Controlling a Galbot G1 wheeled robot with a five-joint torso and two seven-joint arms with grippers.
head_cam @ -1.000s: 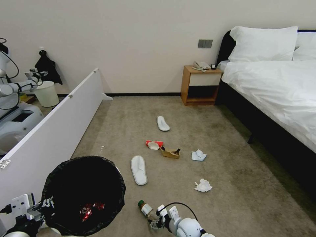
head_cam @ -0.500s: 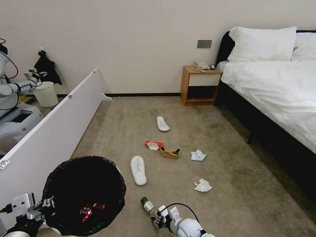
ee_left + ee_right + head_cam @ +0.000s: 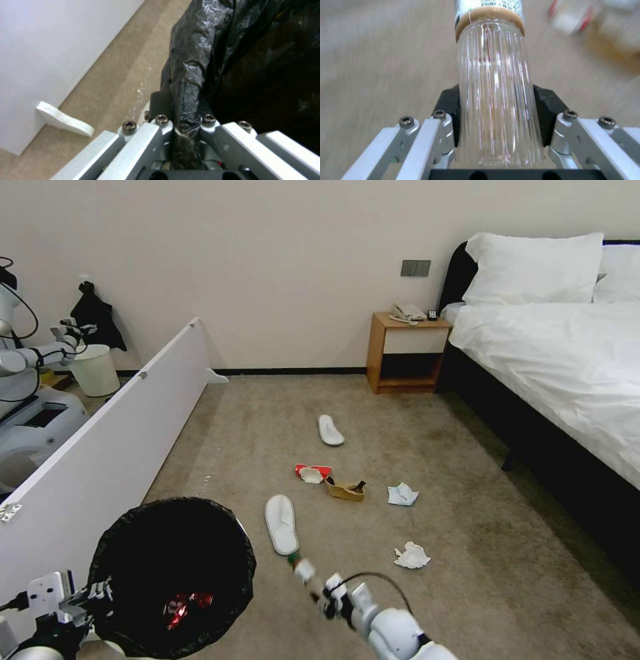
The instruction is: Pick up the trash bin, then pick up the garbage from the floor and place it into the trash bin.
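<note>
Beside the slipper (image 3: 281, 523), the right hand (image 3: 319, 593) is clamped on the bottle (image 3: 304, 571), lifted off the carpet, while the left hand (image 3: 185, 125) pinches the trash bin (image 3: 175, 573) rim; a red wrapper (image 3: 187, 604) lies inside, tissues (image 3: 411, 556) and carton (image 3: 311, 472) remain.

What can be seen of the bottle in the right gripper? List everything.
The bottle is clear ribbed plastic with a white printed label and a tan band along the label's lower edge. The ribbed body looks mostly empty. The right gripper is shut on that body, a black pad pressing each side. In the head view the bottle is off the carpet, tilted, its green cap pointing up and away from the gripper. It hangs just right of the trash bin and close to the nearer slipper.
</note>
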